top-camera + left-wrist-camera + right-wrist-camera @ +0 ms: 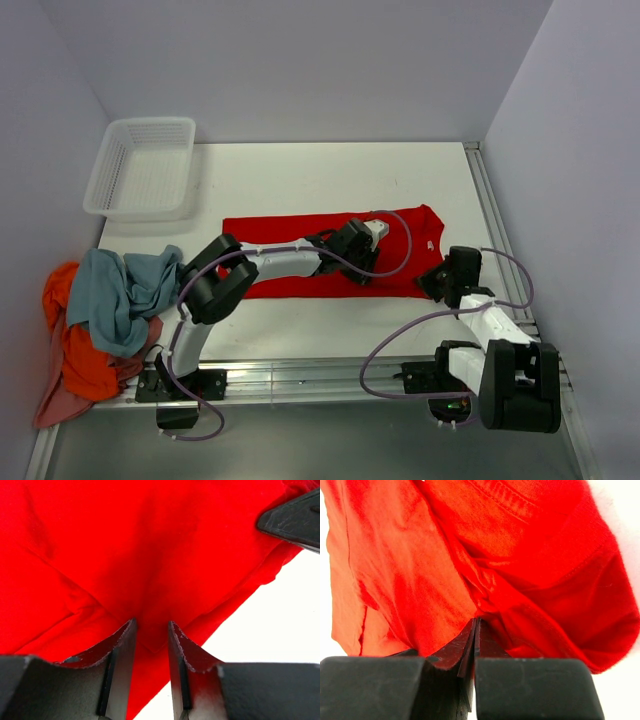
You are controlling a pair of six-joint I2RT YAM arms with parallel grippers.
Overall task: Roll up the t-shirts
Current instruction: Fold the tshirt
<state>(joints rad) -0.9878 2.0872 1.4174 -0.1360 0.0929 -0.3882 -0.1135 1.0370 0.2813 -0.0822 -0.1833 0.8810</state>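
Note:
A bright red t-shirt (280, 230) (150, 555) (420, 570) lies folded into a long strip across the middle of the table. My left gripper (362, 258) (152, 630) is down on its right half, jaws partly apart; a flat fold of red cloth shows between the fingers. My right gripper (436, 280) (476, 622) sits at the strip's near right corner, shut, with gathered red cloth pinched at its tips. One of its fingers (295, 520) shows in the left wrist view. A grey-blue t-shirt (125, 290), an orange one (75, 350) and a pale pink one (55, 405) are heaped at the table's left edge.
A white perforated basket (145, 165) stands at the far left corner. Metal rails run along the table's right side (500, 240) and its near edge (320, 375). Purple cables loop from both arms over the near part of the table.

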